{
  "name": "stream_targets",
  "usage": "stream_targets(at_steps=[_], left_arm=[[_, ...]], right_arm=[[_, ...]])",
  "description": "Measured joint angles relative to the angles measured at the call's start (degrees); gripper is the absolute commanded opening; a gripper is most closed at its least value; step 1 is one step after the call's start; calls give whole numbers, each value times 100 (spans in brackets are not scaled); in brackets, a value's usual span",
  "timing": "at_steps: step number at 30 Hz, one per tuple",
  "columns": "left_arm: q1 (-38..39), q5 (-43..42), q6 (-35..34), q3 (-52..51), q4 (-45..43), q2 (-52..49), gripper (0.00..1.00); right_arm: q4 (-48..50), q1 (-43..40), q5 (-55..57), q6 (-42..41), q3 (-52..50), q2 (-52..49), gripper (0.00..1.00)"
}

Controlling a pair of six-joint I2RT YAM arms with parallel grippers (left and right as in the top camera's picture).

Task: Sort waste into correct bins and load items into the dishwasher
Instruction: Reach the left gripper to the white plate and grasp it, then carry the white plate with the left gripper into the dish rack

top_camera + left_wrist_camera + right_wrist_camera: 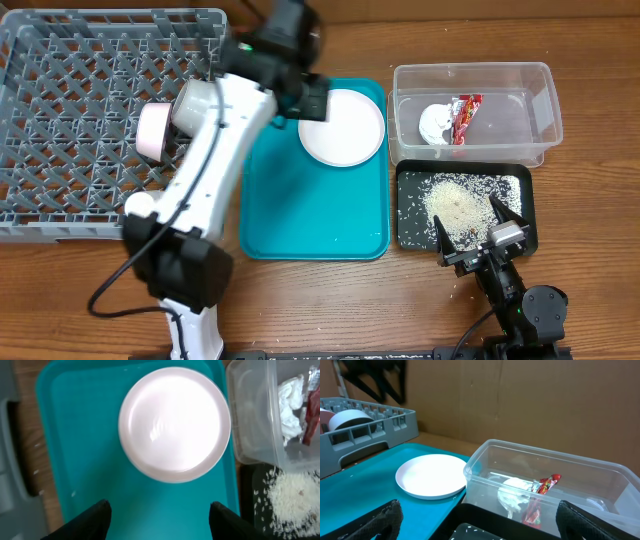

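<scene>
Two waste pieces, a crinkled red food wrapper (465, 115) and a crumpled white paper napkin (436, 122), are lying in the clear rectangular plastic tub (540, 110). Loose white rice grains (460, 205) are sitting in the shallow black rectangular tray (410, 190), so loading dishes appears to be the step in hand. The round white-pink plate (174, 424) is resting on the flat teal tray (310, 215), beside the large grey lattice dish rack (70, 110). The left arm is reaching across the rack's corner, and the left gripper (159, 507) is hovering with the plate just ahead, fingers apart and empty. Next it likely needs to lower and pinch the rim. The right gripper (479, 510) is hanging wide open over the black tray's near edge, grasping nothing.
</scene>
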State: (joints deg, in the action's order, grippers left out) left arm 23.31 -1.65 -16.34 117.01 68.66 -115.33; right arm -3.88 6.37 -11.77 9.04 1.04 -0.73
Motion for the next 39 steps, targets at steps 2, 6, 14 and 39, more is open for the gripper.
stream_targets(at_steps=[2, 6, 14, 39], left_arm=[[57, 76, -76, -136, -326, -254, 63], [-48, 168, -330, -260, -529, -968, 59], [-363, 190, -658, -310, -745, -1939, 31], [-219, 4360, -1029, 1340, 2785, 133, 4]], right_arm=[[-2, 0, 2, 0, 0, 0, 100], [-4, 0, 0, 0, 0, 0, 100], [-2, 0, 0, 0, 0, 0, 100], [0, 0, 0, 0, 0, 0, 99]])
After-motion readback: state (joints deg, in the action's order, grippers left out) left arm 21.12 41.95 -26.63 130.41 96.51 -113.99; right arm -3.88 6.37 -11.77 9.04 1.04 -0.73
